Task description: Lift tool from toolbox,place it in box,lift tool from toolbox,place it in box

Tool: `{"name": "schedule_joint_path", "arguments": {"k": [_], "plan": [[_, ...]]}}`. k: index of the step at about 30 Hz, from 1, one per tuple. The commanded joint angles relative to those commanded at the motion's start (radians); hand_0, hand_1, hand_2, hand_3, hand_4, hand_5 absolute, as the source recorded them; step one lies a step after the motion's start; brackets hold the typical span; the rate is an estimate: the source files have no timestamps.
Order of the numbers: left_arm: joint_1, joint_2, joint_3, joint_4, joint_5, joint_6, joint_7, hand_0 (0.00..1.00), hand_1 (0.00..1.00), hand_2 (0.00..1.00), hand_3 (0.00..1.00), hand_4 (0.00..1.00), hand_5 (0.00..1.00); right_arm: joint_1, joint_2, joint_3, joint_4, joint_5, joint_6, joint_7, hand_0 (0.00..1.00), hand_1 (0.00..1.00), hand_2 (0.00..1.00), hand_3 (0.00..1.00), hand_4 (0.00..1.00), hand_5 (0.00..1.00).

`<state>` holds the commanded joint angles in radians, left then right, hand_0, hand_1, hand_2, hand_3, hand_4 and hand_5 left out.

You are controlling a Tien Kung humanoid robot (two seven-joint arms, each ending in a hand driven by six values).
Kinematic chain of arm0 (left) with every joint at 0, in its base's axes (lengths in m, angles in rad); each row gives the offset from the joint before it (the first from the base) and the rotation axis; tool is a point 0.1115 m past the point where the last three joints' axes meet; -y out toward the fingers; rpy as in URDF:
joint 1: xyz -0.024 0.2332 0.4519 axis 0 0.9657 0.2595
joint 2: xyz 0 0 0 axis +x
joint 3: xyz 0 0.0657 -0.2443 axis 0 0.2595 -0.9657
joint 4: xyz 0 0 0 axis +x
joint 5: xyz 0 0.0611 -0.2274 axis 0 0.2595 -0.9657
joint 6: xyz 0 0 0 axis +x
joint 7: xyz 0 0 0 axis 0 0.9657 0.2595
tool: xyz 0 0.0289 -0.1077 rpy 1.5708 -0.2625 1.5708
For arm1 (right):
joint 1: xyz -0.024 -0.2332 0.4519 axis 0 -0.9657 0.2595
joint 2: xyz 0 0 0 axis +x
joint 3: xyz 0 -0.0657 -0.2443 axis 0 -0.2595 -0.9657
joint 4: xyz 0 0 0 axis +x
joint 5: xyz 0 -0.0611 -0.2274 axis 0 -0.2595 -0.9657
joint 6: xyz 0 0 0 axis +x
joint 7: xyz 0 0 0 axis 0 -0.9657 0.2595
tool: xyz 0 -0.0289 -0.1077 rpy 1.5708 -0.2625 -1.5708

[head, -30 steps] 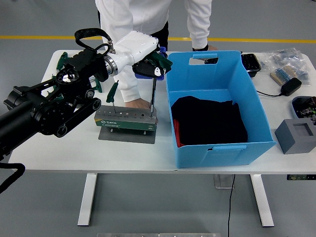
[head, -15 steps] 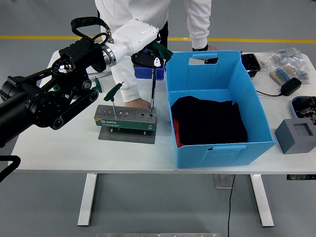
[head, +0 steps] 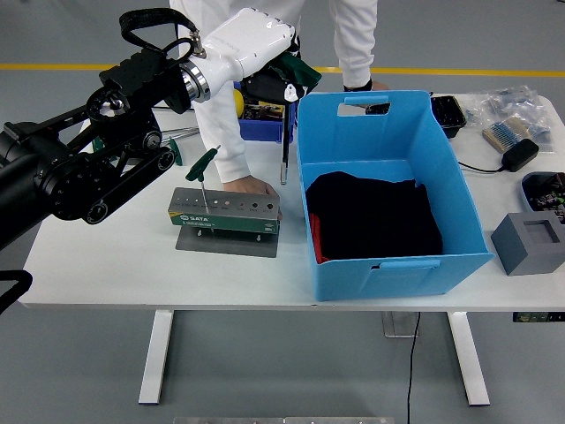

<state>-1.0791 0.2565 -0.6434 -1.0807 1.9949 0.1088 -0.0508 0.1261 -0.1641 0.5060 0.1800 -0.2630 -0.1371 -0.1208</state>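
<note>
Raised clear of the grey-green metal tool holder (head: 226,213), the green T-handled hex key (head: 284,141) hangs clamped in the left hand (head: 278,87), next needing carriage rightward over the blue plastic box (head: 459,185).

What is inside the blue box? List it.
Inside the blue box lies a folded black cloth, with a red edge showing at its left side. Whatever sits beneath the cloth is covered and cannot be seen.

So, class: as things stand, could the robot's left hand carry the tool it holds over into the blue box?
Probably yes. The left hand grips the tool, which hangs clear of the tool holder, right beside the blue box. The box is open-topped, and nothing stands between them.
</note>
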Motion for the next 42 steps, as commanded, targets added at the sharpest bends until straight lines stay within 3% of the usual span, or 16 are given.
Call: {"name": "schedule_joint_path", "arguments": {"k": [10,16,25,32,38,42], "plan": [[-0.023,-0.004,-0.063,-0.124,0.016,0.005,0.005,0.13,0.002,0.008,0.019,0.595,0.598,-0.001,0.001,0.01,0.0,-0.01,-0.002,-0.005,0.679,0.691,0.761,0.713,0.97,0.758],[-0.029,-0.05,-0.04,-0.159,0.008,0.008,0.003,0.13,0.002,0.008,0.019,0.595,0.598,0.002,-0.001,0.007,0.0,-0.01,-0.002,-0.004,0.678,0.692,0.76,0.712,0.969,0.758],[-0.021,-0.142,0.011,-0.12,-0.022,0.014,-0.003,0.13,0.002,0.008,0.019,0.597,0.596,0.012,-0.008,-0.018,0.0,0.01,-0.002,0.007,0.676,0.69,0.758,0.709,0.964,0.753],[-0.003,-0.199,0.045,-0.077,-0.054,0.017,-0.009,0.13,0.002,0.009,0.02,0.598,0.595,0.015,-0.013,-0.015,0.0,0.006,-0.009,0.016,0.675,0.686,0.756,0.703,0.96,0.75],[0.004,-0.246,0.113,-0.027,-0.084,0.024,-0.019,0.13,0.002,0.009,0.02,0.606,0.605,0.018,-0.016,-0.011,0.0,-0.003,-0.016,0.021,0.664,0.68,0.748,0.695,0.958,0.748],[0.008,-0.256,0.15,-0.004,-0.1,0.029,-0.03,0.115,0.002,0.009,0.02,0.612,0.611,0.02,-0.018,-0.008,0.0,-0.009,-0.019,0.024,0.662,0.674,0.746,0.69,0.957,0.751]]}}
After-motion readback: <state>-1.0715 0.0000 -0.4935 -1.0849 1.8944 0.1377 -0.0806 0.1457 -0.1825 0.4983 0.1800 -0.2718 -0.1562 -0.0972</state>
